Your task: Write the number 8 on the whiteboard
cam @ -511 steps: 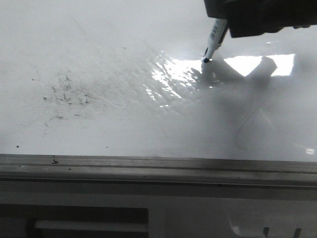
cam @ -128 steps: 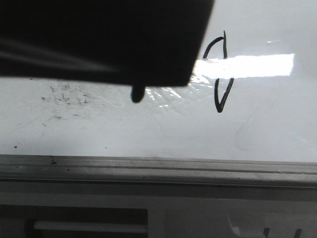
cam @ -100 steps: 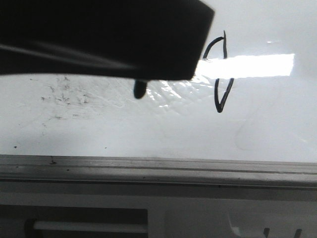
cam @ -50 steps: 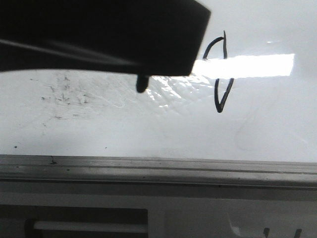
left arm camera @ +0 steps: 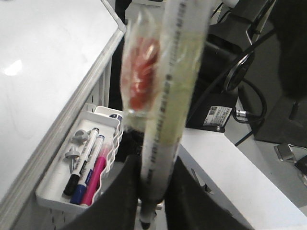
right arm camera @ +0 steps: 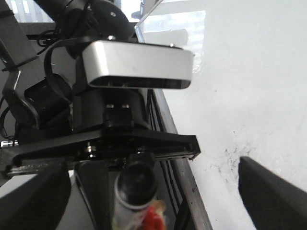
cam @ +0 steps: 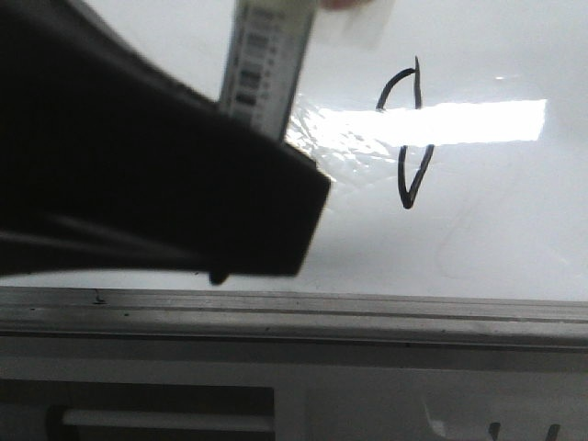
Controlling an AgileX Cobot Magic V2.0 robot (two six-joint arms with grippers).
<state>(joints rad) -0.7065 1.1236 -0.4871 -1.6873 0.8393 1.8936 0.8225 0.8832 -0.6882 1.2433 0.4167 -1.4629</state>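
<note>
We see the whiteboard point(cam: 496, 248) lying flat on the counter, its grey metal frame point(cam: 367, 312) running along the near edge. The number 8 point(cam: 411, 138) sits on the right part of the board, a thin black line crossing a bright strip of glare, its lower loop coming to a point; only the loop outlines show clearly through the glare.

The left end effector point(left arm camera: 152, 189) is closed on a marker point(left arm camera: 168, 105), its 2 dark fingers point(left arm camera: 125, 191) pressing the barrel from either side, tip pointing down past them. In the front view this arm fills the left half as a dark mass, the marker barrel point(cam: 266, 64) rising above it.

Beside the board's edge a white tray point(left arm camera: 57, 189) holds several markers point(left arm camera: 88, 165).

The right end effector point(right arm camera: 153, 201) has its dark fingers point(right arm camera: 273, 191) spread wide apart, gripping nothing.
</note>
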